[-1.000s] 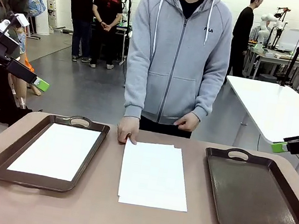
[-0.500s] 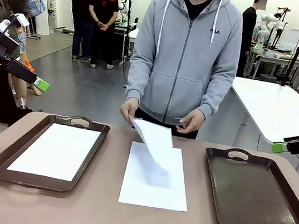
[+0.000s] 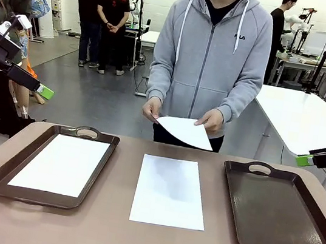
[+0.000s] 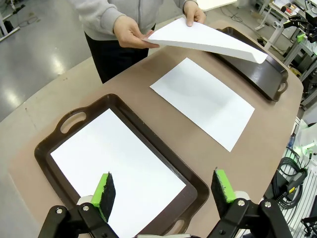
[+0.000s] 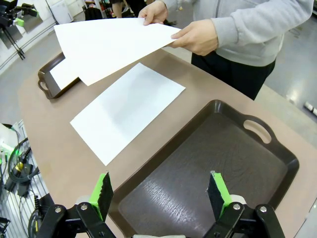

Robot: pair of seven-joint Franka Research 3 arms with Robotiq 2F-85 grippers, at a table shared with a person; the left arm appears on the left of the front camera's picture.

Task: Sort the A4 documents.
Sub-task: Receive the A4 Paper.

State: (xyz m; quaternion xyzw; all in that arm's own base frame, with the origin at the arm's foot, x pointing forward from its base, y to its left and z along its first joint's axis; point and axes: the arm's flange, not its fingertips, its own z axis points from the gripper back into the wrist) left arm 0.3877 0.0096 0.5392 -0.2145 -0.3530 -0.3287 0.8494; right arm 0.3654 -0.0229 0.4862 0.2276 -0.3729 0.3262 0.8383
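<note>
Jaws apart L+R, hovering off table (image 3: pixel 103 236) edges; person's hands (image 3: pixel 212 119) hold A4 doc (image 3: pixel 186 131) aloft.

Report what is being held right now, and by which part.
The person's two hands grip one A4 sheet by the edge nearest them, in the air. The robot's left hand and right hand are open, holding nothing.
</note>
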